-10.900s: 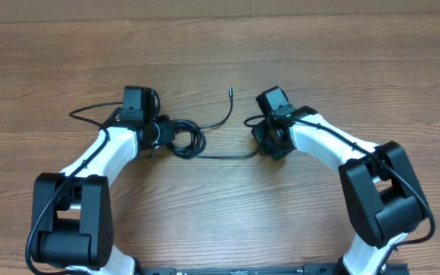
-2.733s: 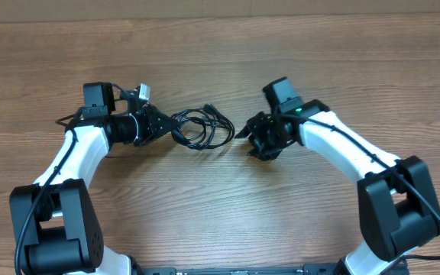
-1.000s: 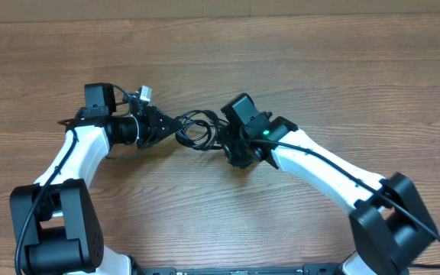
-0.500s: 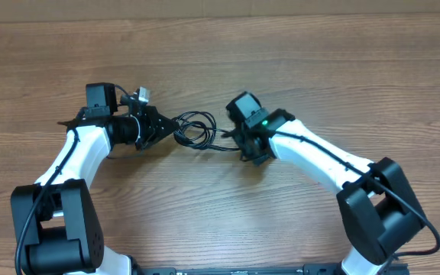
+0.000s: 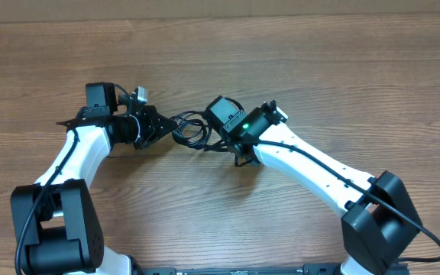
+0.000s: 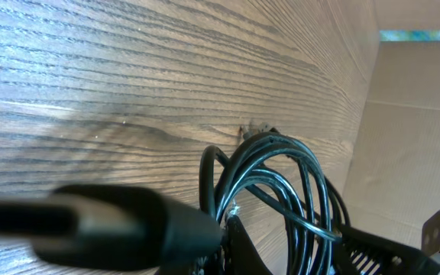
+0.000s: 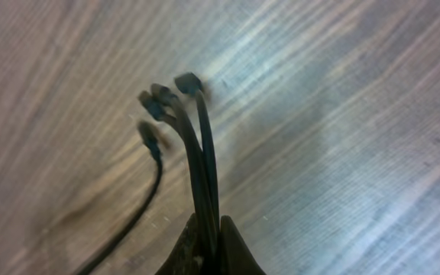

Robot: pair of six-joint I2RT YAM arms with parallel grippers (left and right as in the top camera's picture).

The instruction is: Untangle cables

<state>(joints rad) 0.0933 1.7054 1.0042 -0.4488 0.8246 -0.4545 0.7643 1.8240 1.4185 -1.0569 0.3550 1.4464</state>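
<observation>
The cables [image 5: 192, 130] are a coil of thin black cords between my two grippers above the wooden table [image 5: 319, 69]. My left gripper [image 5: 161, 127] is shut on the coil's left side; in the left wrist view the coil's loops [image 6: 281, 191] stand just past my left gripper's fingers [image 6: 231, 237]. My right gripper [image 5: 218, 136] is shut on cords at the coil's right side. In the right wrist view my right gripper [image 7: 208, 237] pinches a few cable ends [image 7: 186, 107] with small plugs, held up off the table; one more cable end [image 7: 150, 137] hangs loose beside them.
A cable's black plug end juts into the left wrist view, blurred. A small white tag or connector [image 5: 140, 95] sits on the left wrist. A cardboard wall [image 6: 418, 137] borders the table's far edge.
My right gripper has moved left toward the coil and turned, with the cable ends in it. The left gripper has moved up, holding the coil.
</observation>
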